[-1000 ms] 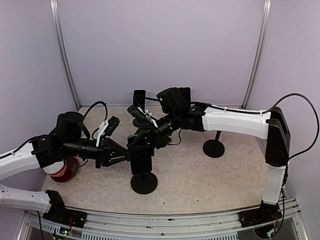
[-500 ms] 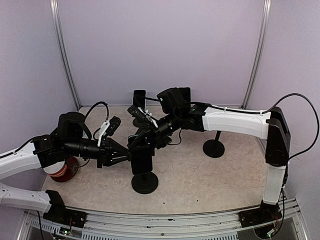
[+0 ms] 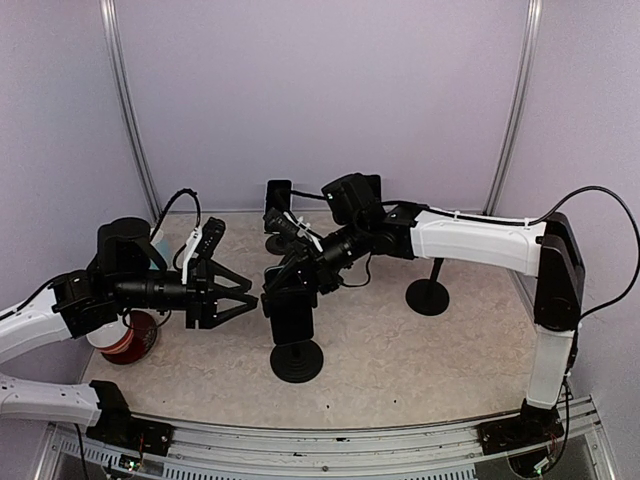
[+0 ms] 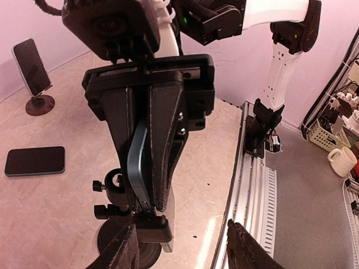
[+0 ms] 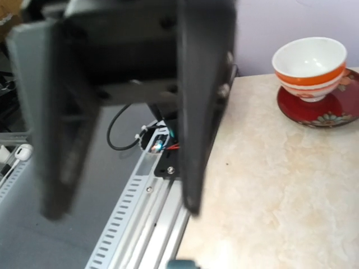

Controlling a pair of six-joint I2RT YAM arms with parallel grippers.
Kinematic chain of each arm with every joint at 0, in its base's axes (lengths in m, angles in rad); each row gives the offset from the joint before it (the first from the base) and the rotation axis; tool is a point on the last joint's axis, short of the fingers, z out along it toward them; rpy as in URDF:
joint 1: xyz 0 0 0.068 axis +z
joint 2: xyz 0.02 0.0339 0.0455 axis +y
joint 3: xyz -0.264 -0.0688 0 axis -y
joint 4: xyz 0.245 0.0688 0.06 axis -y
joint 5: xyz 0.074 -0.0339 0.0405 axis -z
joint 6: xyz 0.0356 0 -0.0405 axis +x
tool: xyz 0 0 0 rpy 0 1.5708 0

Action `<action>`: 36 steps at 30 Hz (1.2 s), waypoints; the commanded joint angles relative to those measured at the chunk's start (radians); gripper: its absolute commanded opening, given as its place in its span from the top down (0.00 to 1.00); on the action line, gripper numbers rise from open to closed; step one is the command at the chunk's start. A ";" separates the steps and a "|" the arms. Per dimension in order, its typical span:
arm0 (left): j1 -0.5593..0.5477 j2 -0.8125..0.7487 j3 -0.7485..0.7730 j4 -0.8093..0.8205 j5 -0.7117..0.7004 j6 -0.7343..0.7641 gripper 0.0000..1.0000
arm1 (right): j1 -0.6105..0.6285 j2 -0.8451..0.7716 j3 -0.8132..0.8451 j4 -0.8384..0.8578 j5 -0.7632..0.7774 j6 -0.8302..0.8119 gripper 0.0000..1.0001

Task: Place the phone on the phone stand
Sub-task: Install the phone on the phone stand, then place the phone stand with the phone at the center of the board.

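Two claws face each other over the middle of the table (image 3: 400, 350).

Right claw (image 4: 145, 202): clenched on the phone (image 4: 136, 162). Its two flat fingers press against the phone's faces, so the left wrist view shows the blue-grey edge between them. The phone stands upright below the claw's body. Its lower end meets the cradle of the phone stand (image 3: 296, 362), directly beneath the fingertips. Whether it sits fully in the cradle cannot be told.

Left claw (image 3: 250, 298): released, fingers spread wide, grasping nothing. It points at the phone from just beside it and does not touch it.

Beyond the right claw, toward the back wall, a second phone (image 3: 278, 194) leans on a second stand (image 4: 39, 105). On the side of the right claw away from the left claw stands a third stand (image 3: 428, 295), its top hidden by the right arm. A third phone (image 4: 35, 161) lies flat on the table. Behind the left claw, beside its arm, a bowl (image 5: 309, 60) rests on a red saucer (image 5: 322, 106).
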 commanded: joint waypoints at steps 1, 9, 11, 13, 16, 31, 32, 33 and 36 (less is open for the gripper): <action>0.001 -0.037 0.037 0.007 -0.011 0.000 0.40 | -0.023 -0.038 -0.023 -0.056 0.084 0.004 1.00; 0.001 -0.109 0.039 -0.039 -0.056 -0.010 0.20 | -0.011 -0.071 -0.064 -0.027 0.153 -0.014 1.00; 0.001 -0.119 0.039 -0.047 -0.064 -0.011 0.16 | -0.010 -0.078 -0.076 -0.011 0.162 -0.009 1.00; 0.001 -0.126 0.038 -0.053 -0.070 -0.014 0.14 | -0.010 -0.087 -0.090 0.012 0.182 0.000 0.99; 0.001 -0.135 0.036 -0.054 -0.079 -0.021 0.12 | -0.008 -0.106 -0.109 0.036 0.218 0.017 0.97; -0.001 -0.147 0.034 -0.065 -0.179 -0.047 0.06 | -0.004 -0.175 -0.205 0.132 0.344 0.097 0.73; -0.001 -0.148 0.034 -0.065 -0.183 -0.048 0.06 | -0.003 -0.179 -0.209 0.135 0.355 0.101 0.73; -0.001 -0.148 0.034 -0.064 -0.188 -0.050 0.05 | -0.003 -0.183 -0.212 0.137 0.362 0.105 0.72; -0.004 -0.146 0.036 -0.072 -0.237 -0.059 0.02 | -0.004 -0.197 -0.216 0.139 0.389 0.127 0.64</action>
